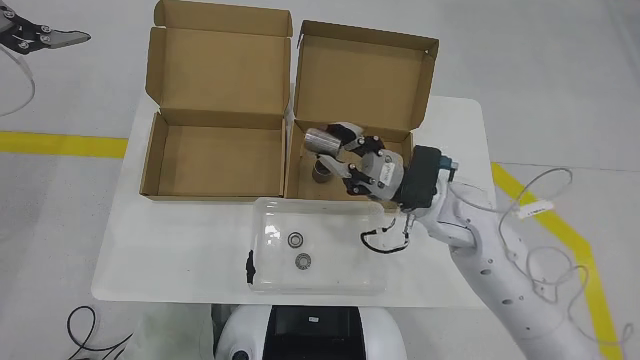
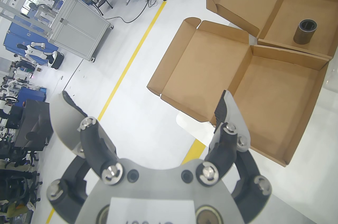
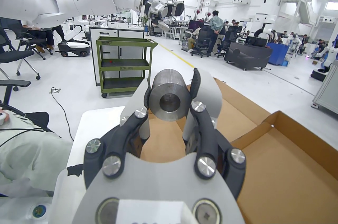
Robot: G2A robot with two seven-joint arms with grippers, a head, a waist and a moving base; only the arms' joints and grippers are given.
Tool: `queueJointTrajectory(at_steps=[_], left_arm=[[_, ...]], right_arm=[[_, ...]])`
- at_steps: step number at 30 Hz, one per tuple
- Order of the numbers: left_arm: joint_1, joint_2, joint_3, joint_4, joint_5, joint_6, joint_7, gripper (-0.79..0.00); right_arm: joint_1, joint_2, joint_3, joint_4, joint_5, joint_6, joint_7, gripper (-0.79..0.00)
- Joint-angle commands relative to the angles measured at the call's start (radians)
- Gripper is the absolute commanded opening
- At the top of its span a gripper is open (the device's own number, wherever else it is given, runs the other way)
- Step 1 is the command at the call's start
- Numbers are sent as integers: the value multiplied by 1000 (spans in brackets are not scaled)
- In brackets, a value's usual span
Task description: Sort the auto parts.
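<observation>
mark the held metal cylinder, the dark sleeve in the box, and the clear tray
Metal cylinder (image 3: 169, 81), right wrist view, curved side.
Dark sleeve (image 2: 303, 36), left wrist view, outer wall.
Clear tray (image 1: 345, 260), top view, bare floor.

Nothing legible from where I stand. The white sticker (image 2: 150, 210) on the left end effector (image 2: 144, 103) carries print I can't make out.

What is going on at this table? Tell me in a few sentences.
The robot is sorting auto parts. Its right gripper is shut on a hollow metal cylinder, held over the right cardboard box, where a dark cylinder already stands. The left cardboard box sits open beside it. Two small bearings lie in the clear tray. The left gripper is open, off beside the table.
</observation>
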Motion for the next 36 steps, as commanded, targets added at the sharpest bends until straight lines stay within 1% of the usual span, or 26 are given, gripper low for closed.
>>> queueJointTrajectory(at_steps=[1,9,10,12,16,29,36], left_arm=[[0,0,0,0,0,0,0,0],[0,0,0,0,0,0,0,0],[0,0,0,0,0,0,0,0],[0,0,0,0,0,0,0,0],[0,0,0,0,0,0,0,0],[0,0,0,0,0,0,0,0],[0,0,0,0,0,0,0,0]], right_arm=[[13,-5,-6,-2,3,4,-11,-785],[56,-21,-6,9,32,1,-84,-785],[59,-22,-4,8,27,5,-83,-785],[64,-22,5,-9,-11,40,-26,-785],[68,-23,23,-45,8,36,-9,-785],[58,-29,50,-76,3,15,-18,-785],[43,-31,49,-73,-33,-2,-18,-785]])
